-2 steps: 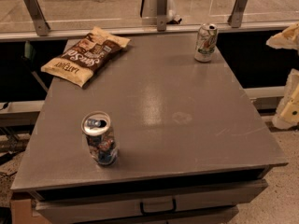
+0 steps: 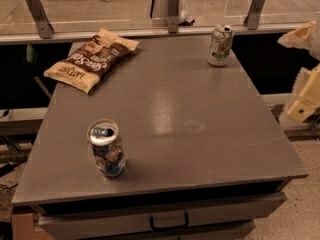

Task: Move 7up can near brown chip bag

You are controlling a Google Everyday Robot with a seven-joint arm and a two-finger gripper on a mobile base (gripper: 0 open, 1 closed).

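Surface: a grey table is seen from above its front edge, and a drawer handle is set just below that edge.
Beyond the table: a pale floor is seen, and metal brackets are fixed along the table's far edge.
Far right corner of the table: the 7up can is stood upright, silver top up.
Far left corner of the table: the brown chip bag is laid flat, well apart from the 7up can.
Front left of the table: a darker can is stood upright, its opened top shown.
Off the table's right side: the gripper is held clear, nothing touched; it is open.
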